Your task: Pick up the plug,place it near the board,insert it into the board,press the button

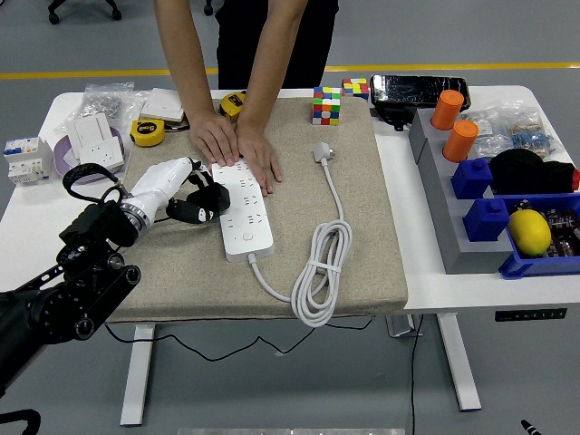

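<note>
A white power strip (243, 211) lies lengthwise on the beige mat (362, 245). A person's two hands (237, 145) press flat on its far end. The white plug (322, 151) lies on the mat right of the strip, and its cable runs down to a coiled bundle (319, 272) that joins the strip's near end. My left hand (201, 201), white-backed with black fingers, sits just left of the strip's middle. Its fingers are curled, touch the strip's left edge, and hold a black plug with a black cable. The white plug is well to its right, untouched.
Two yellow tape measures (146, 132), white sockets (95, 143) and a breaker (25, 156) lie at the back left. Two puzzle cubes (326, 104) stand behind the mat. On the right are orange cups (460, 140), blue bins (535, 263) and a lemon (530, 232).
</note>
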`<state>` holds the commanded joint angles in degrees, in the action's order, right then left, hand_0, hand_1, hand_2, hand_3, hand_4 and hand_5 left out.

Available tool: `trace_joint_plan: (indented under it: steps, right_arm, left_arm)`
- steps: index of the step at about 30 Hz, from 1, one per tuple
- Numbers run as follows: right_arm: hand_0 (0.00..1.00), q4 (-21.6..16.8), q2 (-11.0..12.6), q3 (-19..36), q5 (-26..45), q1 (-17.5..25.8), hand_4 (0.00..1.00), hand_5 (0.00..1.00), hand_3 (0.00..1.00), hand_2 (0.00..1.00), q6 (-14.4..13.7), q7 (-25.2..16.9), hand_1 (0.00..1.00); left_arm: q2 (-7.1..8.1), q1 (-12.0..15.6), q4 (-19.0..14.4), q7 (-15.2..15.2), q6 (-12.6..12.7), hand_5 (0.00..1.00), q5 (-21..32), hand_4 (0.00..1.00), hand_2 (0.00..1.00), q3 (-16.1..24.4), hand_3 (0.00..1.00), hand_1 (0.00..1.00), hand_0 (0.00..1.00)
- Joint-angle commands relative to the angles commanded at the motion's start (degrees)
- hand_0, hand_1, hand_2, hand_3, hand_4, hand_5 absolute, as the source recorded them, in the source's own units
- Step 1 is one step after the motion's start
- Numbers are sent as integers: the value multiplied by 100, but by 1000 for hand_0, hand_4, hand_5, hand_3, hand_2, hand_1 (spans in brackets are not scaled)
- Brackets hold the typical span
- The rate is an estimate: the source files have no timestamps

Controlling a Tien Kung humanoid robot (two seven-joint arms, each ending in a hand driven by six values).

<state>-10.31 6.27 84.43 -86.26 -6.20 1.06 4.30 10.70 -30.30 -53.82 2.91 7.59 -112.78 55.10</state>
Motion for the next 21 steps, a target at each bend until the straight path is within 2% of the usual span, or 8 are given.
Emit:
trace_joint_plan:
  steps: [3,4,9,10,15,16,21]
  right_arm:
    - [826,0,0,-1,9,-5,998,977,781,749,-1,-2,758]
    - [826,0,0,-4,13,-5,998,977,780,749,0,-1,758]
    - [826,0,2,3,14,-6,998,977,780,749,-1,-1,758]
    - [826,0,3,7,11,-7,998,976,781,749,0,-2,758]
    - [826,0,3,14,4,-5,998,976,781,749,5,-9,758]
    - [826,0,4,20,-2,-4,998,975,781,750,6,-9,758]
    - [826,0,8,40,-28,-3,998,975,781,750,8,-9,758]
  left_arm:
    - [13,-5,-8,-3,-25,2,15,487,466,-15,417,655,778]
    - [15,-8,-11,-3,-36,2,13,516,537,-14,486,680,777]
    - [27,-25,-11,-5,-82,2,4,516,537,-5,486,680,777]
    - [32,-28,-10,-2,-95,31,-9,749,642,-1,591,755,778]
    - [49,-29,-7,6,-136,31,-26,749,642,6,591,755,778]
    - [52,-29,-10,9,-146,37,-25,805,730,5,672,795,798]
    - [67,-29,-23,22,-208,37,-21,805,730,9,672,795,798]
